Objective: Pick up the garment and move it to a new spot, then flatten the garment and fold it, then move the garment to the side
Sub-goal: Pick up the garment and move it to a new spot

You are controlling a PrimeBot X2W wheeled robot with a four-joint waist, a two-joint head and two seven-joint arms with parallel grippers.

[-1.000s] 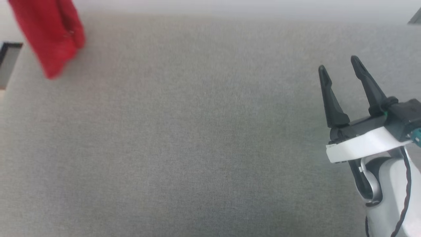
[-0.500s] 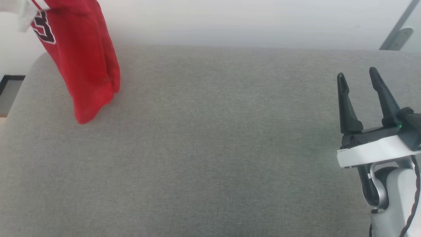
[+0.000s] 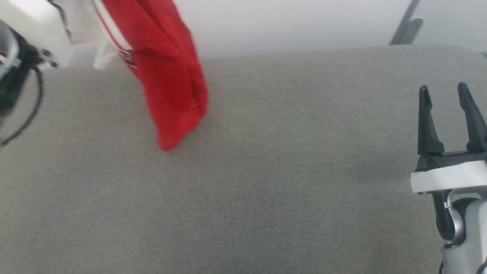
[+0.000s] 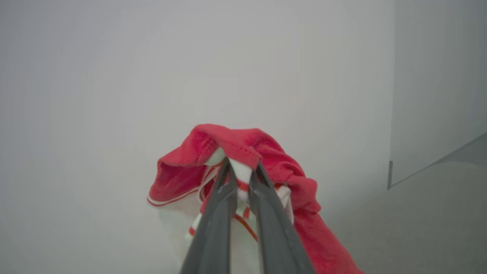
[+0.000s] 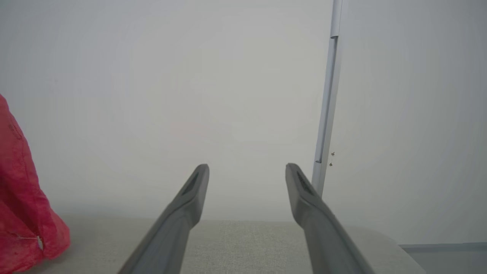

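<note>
Left gripper point(image 4: 241, 167): the two dark fingers are pressed almost together and pinch a bunched fold of the red jersey point(image 3: 167, 76) at its white, red-striped trim.
Right gripper point(image 3: 443, 89): fingers spread wide with nothing between them. It is over the right side of the grey fabric surface point(image 3: 266, 182), well apart from the jersey.
Red jersey, position: it hangs in the air from the left gripper as one long crumpled drape over the back of the surface, left of the middle, in front of the white wall point(image 3: 296, 23). I cannot tell whether its lowest tip touches the cloth or hangs just above it.
Red jersey, shape: gathered and doubled on itself, with part of a dark chest print showing near the top.
Done: the pick-up looks complete, since the jersey is lifted and carried by one arm.
Stage: probably mid-transfer toward a new spot on the surface.
Left to do: set it down, spread it flat, fold it, and move it aside. The flattening will likely need the idle right gripper too.
</note>
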